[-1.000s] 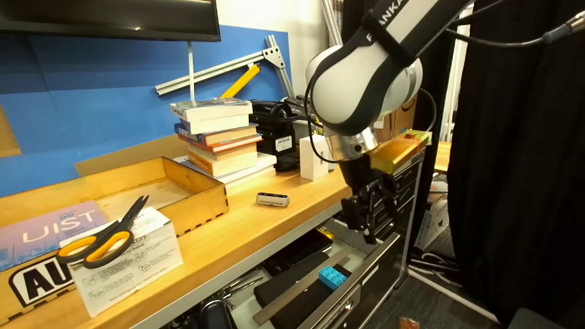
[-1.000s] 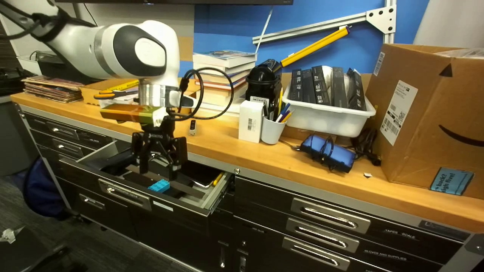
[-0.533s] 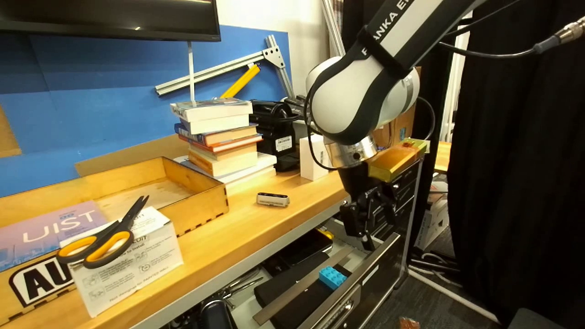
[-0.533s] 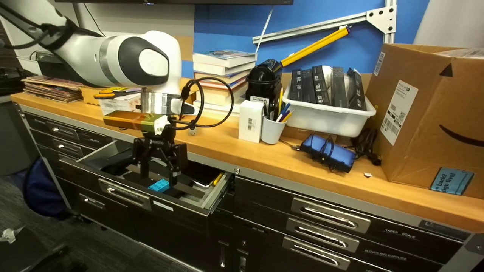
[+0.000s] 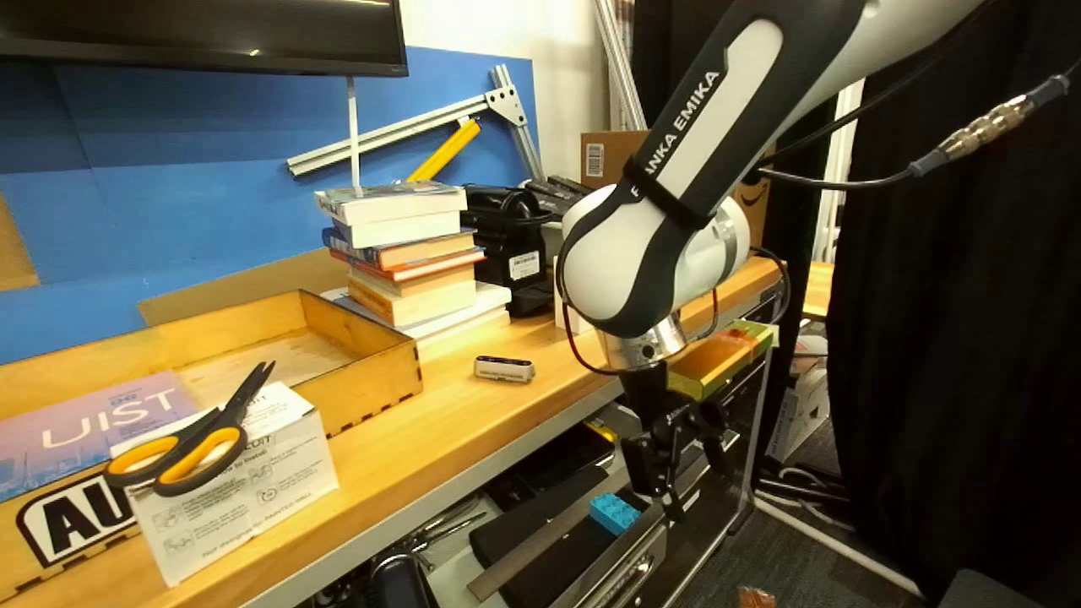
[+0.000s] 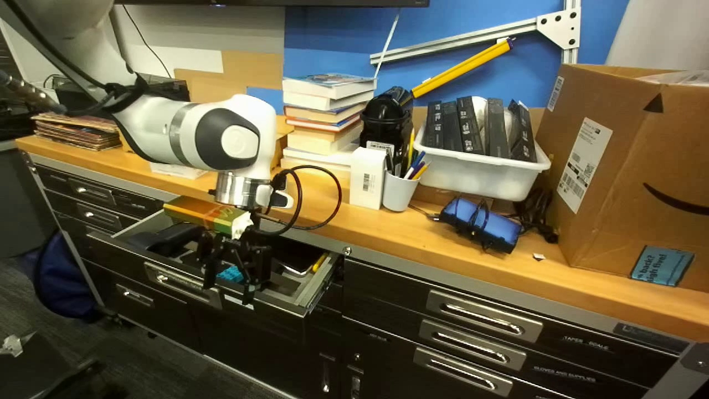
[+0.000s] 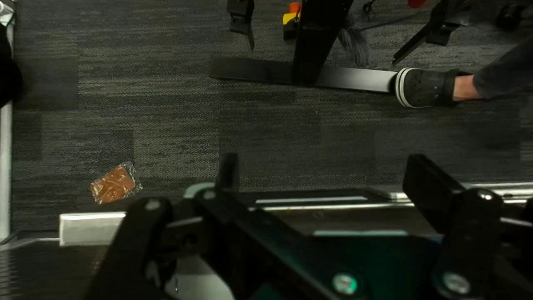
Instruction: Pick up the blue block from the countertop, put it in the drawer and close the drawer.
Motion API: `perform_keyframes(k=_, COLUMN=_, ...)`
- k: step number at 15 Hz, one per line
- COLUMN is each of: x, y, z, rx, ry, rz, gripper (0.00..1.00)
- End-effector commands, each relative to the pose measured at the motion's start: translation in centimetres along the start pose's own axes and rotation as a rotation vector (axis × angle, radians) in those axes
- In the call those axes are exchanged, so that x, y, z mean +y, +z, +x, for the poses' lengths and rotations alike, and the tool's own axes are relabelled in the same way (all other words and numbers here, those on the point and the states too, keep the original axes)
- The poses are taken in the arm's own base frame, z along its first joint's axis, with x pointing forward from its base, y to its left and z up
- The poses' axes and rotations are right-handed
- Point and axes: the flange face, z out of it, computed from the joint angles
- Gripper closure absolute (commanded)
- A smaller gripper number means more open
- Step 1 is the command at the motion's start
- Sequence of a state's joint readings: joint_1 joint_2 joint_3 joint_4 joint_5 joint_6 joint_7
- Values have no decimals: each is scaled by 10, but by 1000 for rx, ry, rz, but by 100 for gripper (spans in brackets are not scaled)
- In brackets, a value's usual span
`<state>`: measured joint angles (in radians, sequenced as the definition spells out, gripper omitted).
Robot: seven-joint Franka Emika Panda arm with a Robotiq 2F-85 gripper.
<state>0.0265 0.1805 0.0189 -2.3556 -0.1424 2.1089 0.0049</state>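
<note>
The blue block (image 5: 614,513) lies inside the open drawer, just behind its front wall (image 5: 627,566). In an exterior view the block (image 6: 230,274) shows partly behind the fingers. The drawer (image 6: 266,316) is pulled out from under the countertop (image 5: 456,439), which also shows in an exterior view (image 6: 443,244). My gripper (image 5: 661,498) is open and empty, low at the drawer's front edge; it shows in an exterior view too (image 6: 228,287). In the wrist view the gripper's (image 7: 322,183) fingertips are wide apart and reach past the drawer's front rim (image 7: 325,206) over the floor.
Scissors (image 5: 181,447) lie on a white box by a wooden tray (image 5: 363,380). Books (image 5: 405,262) are stacked behind. A white box (image 6: 366,177), pen cup (image 6: 399,193), bin (image 6: 476,174) and carton (image 6: 620,166) stand along the bench. A person's foot (image 7: 429,87) is on the floor.
My gripper has moved almost straight down. It stays open. The blue block and the drawer have not visibly moved.
</note>
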Motion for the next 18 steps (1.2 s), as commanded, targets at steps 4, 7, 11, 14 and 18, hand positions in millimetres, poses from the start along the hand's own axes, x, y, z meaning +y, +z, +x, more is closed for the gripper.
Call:
perform_keyframes(k=4, x=-4, y=26, z=24, rx=54, ry=41, rz=40, gripper=0)
perform_keyframes(k=7, x=-12, y=29, z=32, rx=170, ry=97, rz=70, gripper=0)
perform_keyframes(k=11, x=-27, y=19, z=52, rx=342, ry=151, rz=99, gripper=0)
perform_keyframes(k=14, x=-37, y=18, z=64, rx=467, ry=198, rz=108, gripper=0)
perform_keyframes(k=18, x=-47, y=15, z=71, rx=650, ry=263, rz=116, gripper=0)
